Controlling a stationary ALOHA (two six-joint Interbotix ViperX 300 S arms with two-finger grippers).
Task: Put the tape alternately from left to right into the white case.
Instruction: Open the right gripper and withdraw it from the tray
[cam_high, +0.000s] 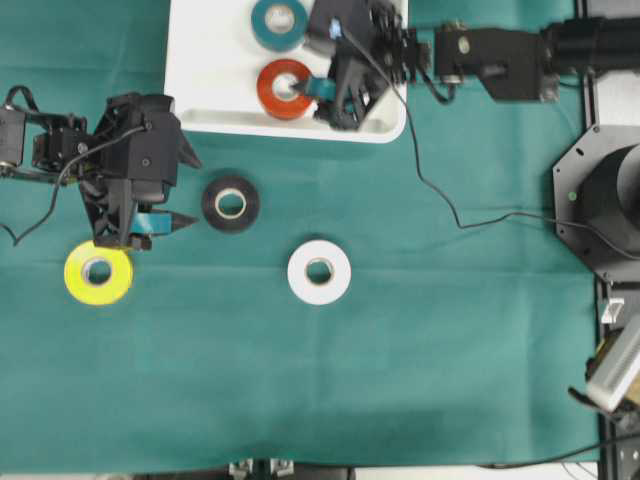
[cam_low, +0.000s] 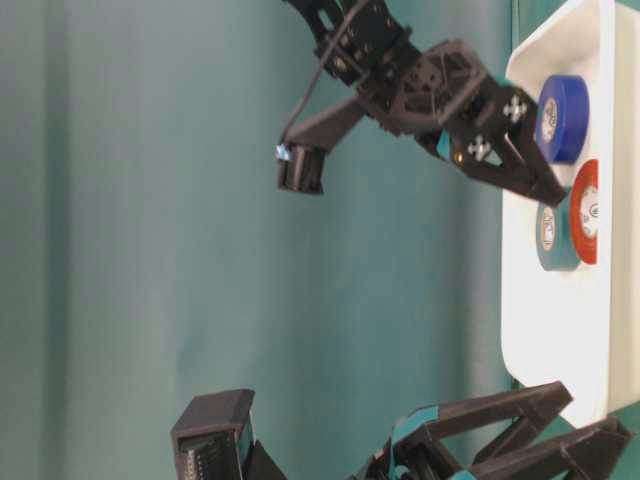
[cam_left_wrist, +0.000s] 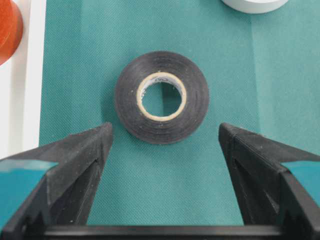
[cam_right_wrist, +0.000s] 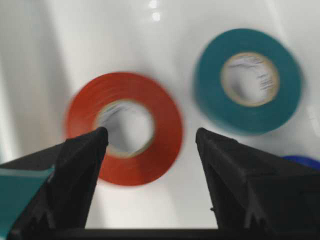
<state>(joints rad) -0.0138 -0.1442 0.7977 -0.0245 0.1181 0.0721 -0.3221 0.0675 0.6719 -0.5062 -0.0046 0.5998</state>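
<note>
The white case (cam_high: 200, 100) lies at the top of the green cloth. A red tape (cam_high: 268, 90) and a teal tape (cam_high: 262, 28) lie flat in it; the table-level view also shows a blue tape (cam_low: 560, 118) there. My right gripper (cam_right_wrist: 151, 131) hovers open over the case floor (cam_right_wrist: 150, 205), beside the red tape (cam_right_wrist: 167, 130), holding nothing. My left gripper (cam_left_wrist: 165, 126) is open, with a black tape (cam_left_wrist: 197, 97) flat on the cloth just ahead of its fingertips. A white tape (cam_high: 300, 272) and a yellow tape (cam_high: 78, 275) also lie on the cloth.
A thin black cable (cam_high: 440, 190) trails across the cloth from the right arm. A black round base (cam_high: 600, 200) stands at the right edge. The yellow tape sits directly below the left arm (cam_high: 130, 170).
</note>
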